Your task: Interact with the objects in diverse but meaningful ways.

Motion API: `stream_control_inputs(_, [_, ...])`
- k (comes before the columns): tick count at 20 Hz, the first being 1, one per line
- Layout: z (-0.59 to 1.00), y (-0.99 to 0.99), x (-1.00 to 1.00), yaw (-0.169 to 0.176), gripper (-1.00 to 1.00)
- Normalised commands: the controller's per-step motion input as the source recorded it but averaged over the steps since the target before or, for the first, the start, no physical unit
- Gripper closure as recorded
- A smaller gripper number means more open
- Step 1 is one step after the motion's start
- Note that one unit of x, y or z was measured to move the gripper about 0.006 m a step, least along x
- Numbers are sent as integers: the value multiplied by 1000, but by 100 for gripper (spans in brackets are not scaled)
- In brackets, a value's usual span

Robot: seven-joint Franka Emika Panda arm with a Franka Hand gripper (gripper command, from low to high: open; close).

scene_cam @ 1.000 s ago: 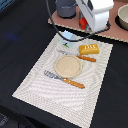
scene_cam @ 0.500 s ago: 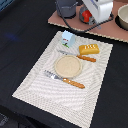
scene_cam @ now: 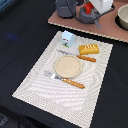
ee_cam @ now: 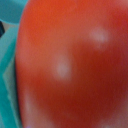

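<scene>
Filling wrist cam, red tomato [ee_cam: 70, 65], w/ teal object beside, blurry

bread loaf [scene_cam: 88, 48] behind plate [scene_cam: 67, 65], on placemat [scene_cam: 35, 82]

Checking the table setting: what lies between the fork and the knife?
The round plate lies between the fork and knife, seen in the exterior view.

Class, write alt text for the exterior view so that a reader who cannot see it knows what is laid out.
A striped placemat on a dark table holds a round tan plate between a fork and a knife with orange handles, with a yellow bread loaf and a pale-blue carton beside them. Behind the mat, the robot gripper is at a red tomato by a grey pot.
</scene>
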Motion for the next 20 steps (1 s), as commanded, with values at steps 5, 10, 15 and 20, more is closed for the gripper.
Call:
stream_control_inputs(5, [-97, 674, 5, 2, 100])
stream_control_inputs(10, [-167, 476, 167, 0, 100])
stream_control_inputs(15, [-128, 324, 63, 0, 100])
stream_control_inputs(20, [28, 218, 0, 0, 100])
